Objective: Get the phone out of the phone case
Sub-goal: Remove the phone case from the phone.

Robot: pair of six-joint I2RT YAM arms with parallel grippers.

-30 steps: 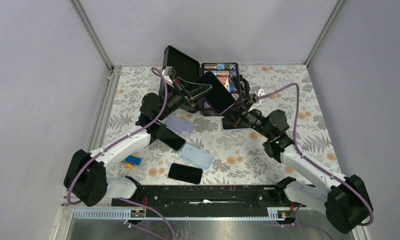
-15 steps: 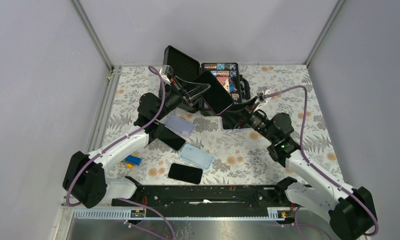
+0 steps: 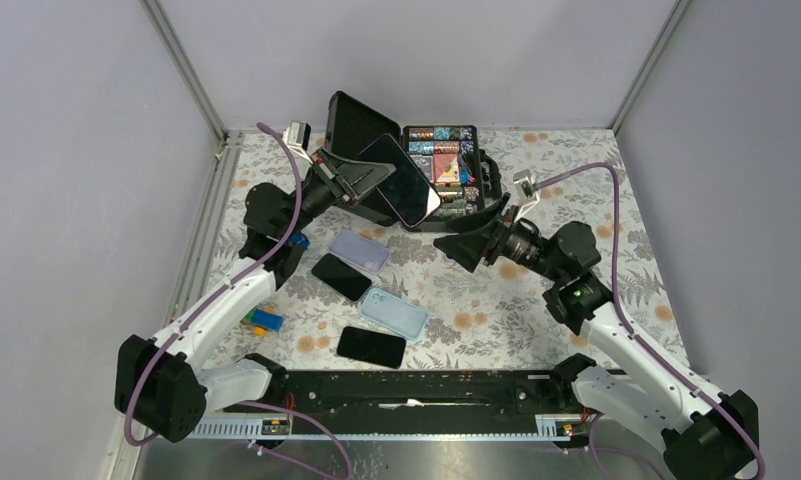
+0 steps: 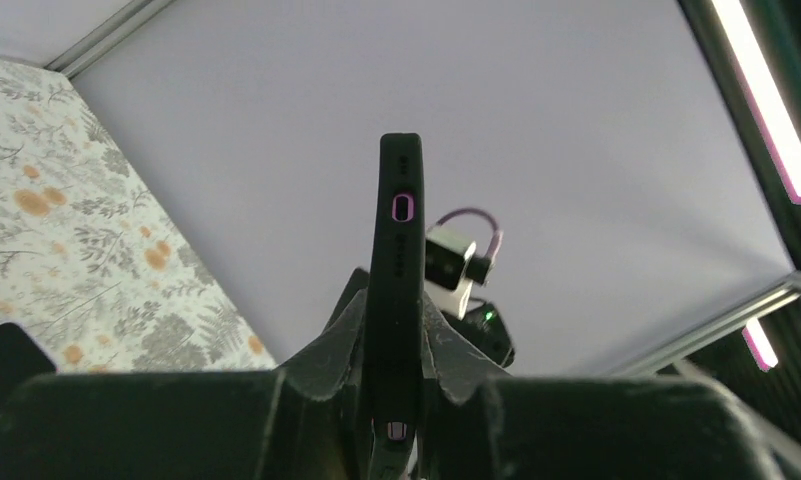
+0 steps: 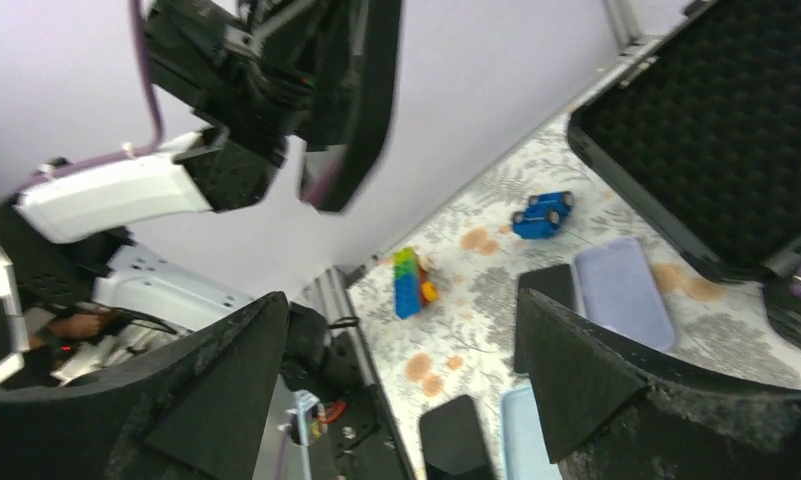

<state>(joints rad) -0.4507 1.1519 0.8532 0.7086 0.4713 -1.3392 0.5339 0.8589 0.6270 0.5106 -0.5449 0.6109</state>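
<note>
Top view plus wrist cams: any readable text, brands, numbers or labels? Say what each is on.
No text can be read in any view.
Colourful items in the black box: any print is too small to read.
Cased phone in the left gripper: no marking shows.

Overhead view evenly bright, shadows soft; a ceiling light strip [image 4: 766, 100] glares at the left wrist view's right edge; right wrist view smeared with blur.
</note>
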